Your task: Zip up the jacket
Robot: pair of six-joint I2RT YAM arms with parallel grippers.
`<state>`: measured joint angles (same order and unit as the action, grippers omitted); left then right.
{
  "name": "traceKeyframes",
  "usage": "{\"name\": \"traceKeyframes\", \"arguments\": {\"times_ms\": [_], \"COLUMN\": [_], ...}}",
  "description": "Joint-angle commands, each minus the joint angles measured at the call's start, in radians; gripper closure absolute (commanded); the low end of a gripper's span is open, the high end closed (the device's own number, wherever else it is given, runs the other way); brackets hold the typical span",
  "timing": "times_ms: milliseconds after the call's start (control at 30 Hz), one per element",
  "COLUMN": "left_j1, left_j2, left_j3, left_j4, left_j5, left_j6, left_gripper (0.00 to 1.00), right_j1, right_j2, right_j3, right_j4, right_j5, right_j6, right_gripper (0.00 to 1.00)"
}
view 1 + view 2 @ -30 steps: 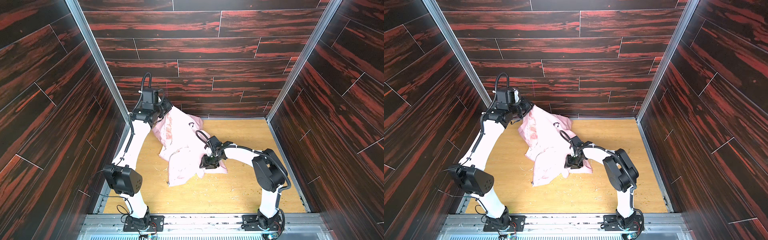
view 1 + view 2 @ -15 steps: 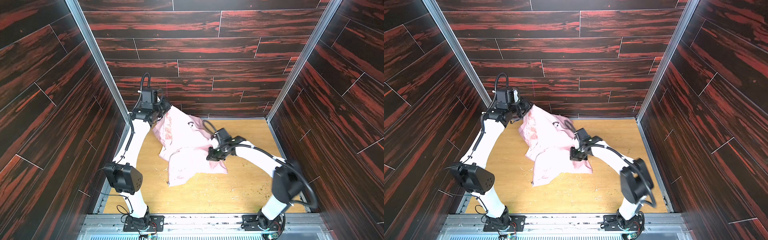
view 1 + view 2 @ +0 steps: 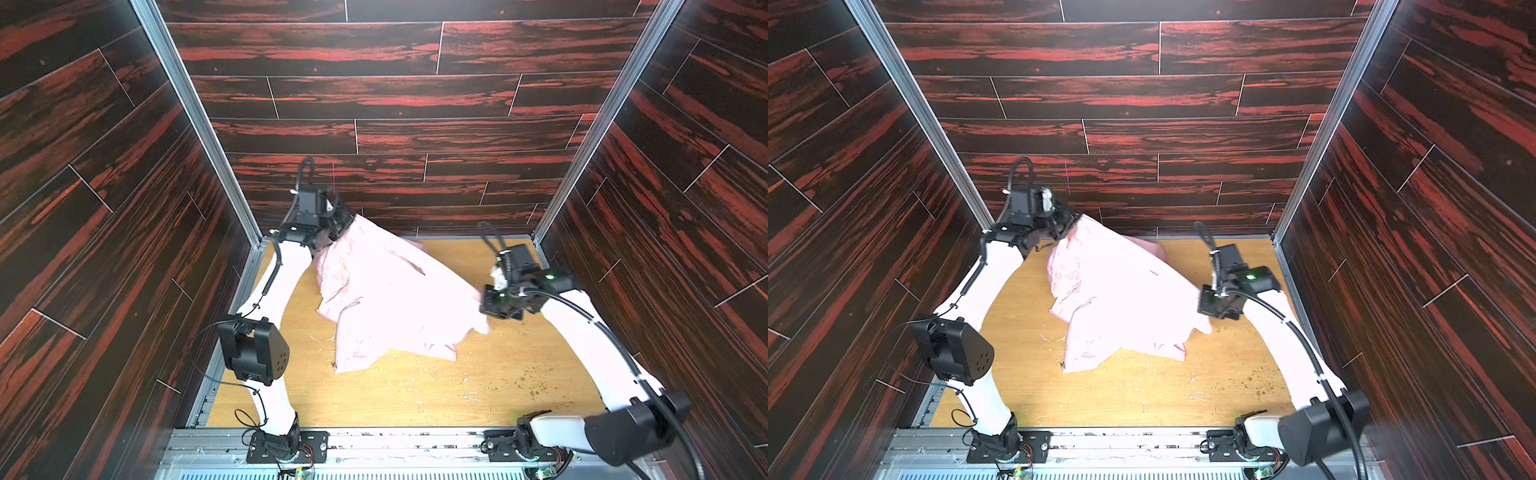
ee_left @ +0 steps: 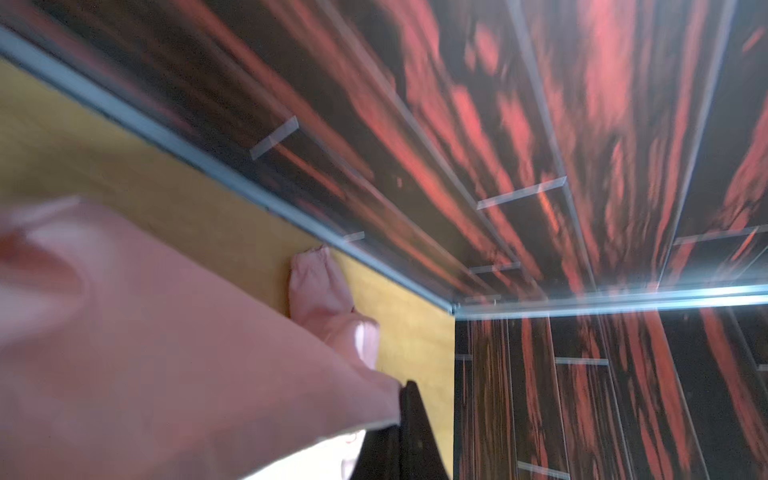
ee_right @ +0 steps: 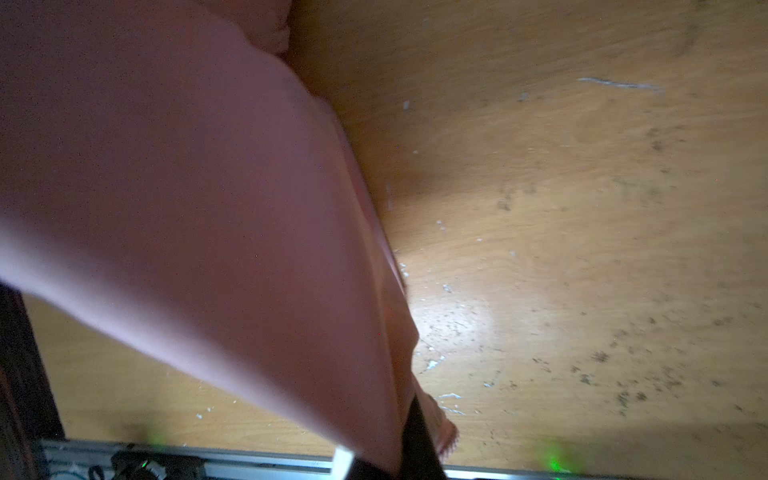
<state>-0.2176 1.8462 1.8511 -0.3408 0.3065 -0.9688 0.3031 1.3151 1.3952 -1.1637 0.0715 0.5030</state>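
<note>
Your right hand has swung rightward, off mid-scene. In both top views it and your left hand stretch one thin pink jacket, lower folds resting on the wooden tabletop. Each wrist view shows you smooth fabric clamped between shut black fingers.

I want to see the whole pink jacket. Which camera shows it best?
Both top views show it best: nearly the whole jacket is stretched between the left gripper and right gripper. Each wrist view shows only a blurry pink stretch of it, close up.
</note>
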Motion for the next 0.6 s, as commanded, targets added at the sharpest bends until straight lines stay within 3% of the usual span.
{"name": "traceKeyframes", "arguments": {"times_ms": [0, 200, 433, 567], "left_j1": [-0.032, -0.043, -0.024, -0.01], "left_j2": [0.028, 0.129, 0.295, 0.386], "left_j3": [-0.017, 0.0, 0.136, 0.243], "left_j4": [0.087, 0.127, 0.057, 0.028], "left_j5": [0.009, 0.038, 0.022, 0.015], "left_j6": [-0.035, -0.058, -0.016, -0.018], "left_gripper": [1.0, 1.0, 1.0, 1.0], "right_j1": [-0.01, 0.049, 0.296, 0.418], "right_j2": [-0.03, -0.023, 0.105, 0.205], "right_j3": [0.026, -0.101, -0.149, -0.089], "right_j4": [-0.133, -0.035, 0.03, 0.08], "right_j5": [0.062, -0.1, -0.14, -0.238], "right_j6": [-0.014, -0.032, -0.035, -0.031], "right_gripper": [1.0, 1.0, 1.0, 1.0]}}
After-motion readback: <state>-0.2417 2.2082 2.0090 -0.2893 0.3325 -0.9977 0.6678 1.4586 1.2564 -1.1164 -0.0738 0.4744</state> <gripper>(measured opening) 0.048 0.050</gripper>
